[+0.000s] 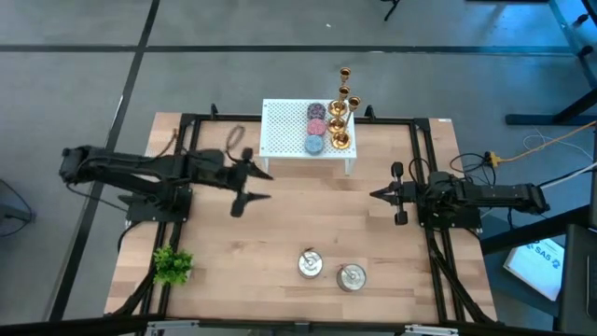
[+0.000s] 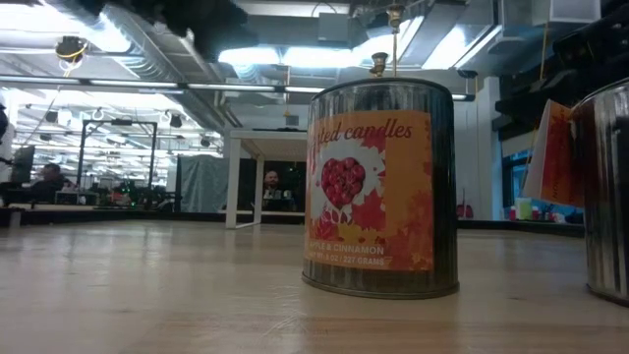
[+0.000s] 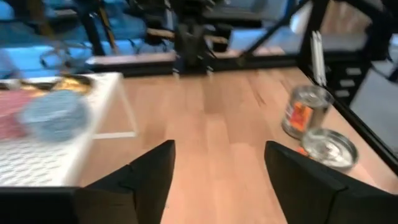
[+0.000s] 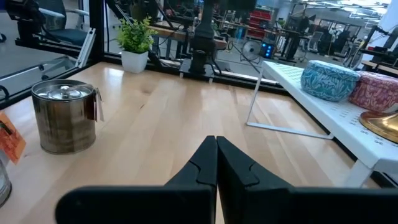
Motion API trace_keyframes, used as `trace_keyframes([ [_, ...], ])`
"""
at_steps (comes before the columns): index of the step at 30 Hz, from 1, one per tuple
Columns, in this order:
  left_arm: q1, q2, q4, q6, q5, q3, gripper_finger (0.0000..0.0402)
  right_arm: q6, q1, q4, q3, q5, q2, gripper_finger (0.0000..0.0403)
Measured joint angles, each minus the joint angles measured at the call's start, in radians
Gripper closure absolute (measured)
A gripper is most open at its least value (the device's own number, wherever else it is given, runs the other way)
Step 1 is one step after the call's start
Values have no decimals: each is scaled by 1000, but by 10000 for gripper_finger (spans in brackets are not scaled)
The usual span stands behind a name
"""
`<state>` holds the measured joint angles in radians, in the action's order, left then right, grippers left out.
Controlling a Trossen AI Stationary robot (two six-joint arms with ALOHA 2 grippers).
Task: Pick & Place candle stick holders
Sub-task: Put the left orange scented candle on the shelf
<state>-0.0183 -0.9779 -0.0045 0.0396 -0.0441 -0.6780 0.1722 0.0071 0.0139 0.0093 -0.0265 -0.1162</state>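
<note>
The gold candle stick holders point(image 1: 340, 117) stand clustered at the right end of a white wire rack point(image 1: 284, 131) at the table's far edge. One holder's round base point(image 4: 382, 124) shows on the rack in the right wrist view. My left gripper point(image 1: 264, 186) hangs open over the table's left middle, in front of the rack and pointing toward the right edge. Nothing is between its fingers point(image 3: 149, 180). My right gripper point(image 1: 376, 195) is shut and empty at the table's right, pointing toward the left edge.
Flat round candles, blue point(image 1: 314, 144) and pink point(image 1: 316, 112), lie on the rack beside the holders. Two silver lidded tins point(image 1: 310, 263) point(image 1: 351, 276) stand near the front edge. A small green plant point(image 1: 172, 265) sits at the front left. Bare wood lies between the grippers.
</note>
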Motion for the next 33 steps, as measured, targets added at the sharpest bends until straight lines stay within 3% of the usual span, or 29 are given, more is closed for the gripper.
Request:
trace_keyframes([
  [9,258,-309,-202,140,193,-296,128,0,0,0,0,0,0,402],
  [17,392,-549,-255,55,391,-499,124,0,0,0,0,-1,0,402],
  [24,482,-759,-276,18,671,-639,124,0,0,0,0,-1,0,402],
  [30,535,-821,-275,-14,670,-701,124,0,0,0,0,-3,0,402],
  [33,548,-824,-265,-78,599,-713,124,0,0,0,0,-3,0,402],
])
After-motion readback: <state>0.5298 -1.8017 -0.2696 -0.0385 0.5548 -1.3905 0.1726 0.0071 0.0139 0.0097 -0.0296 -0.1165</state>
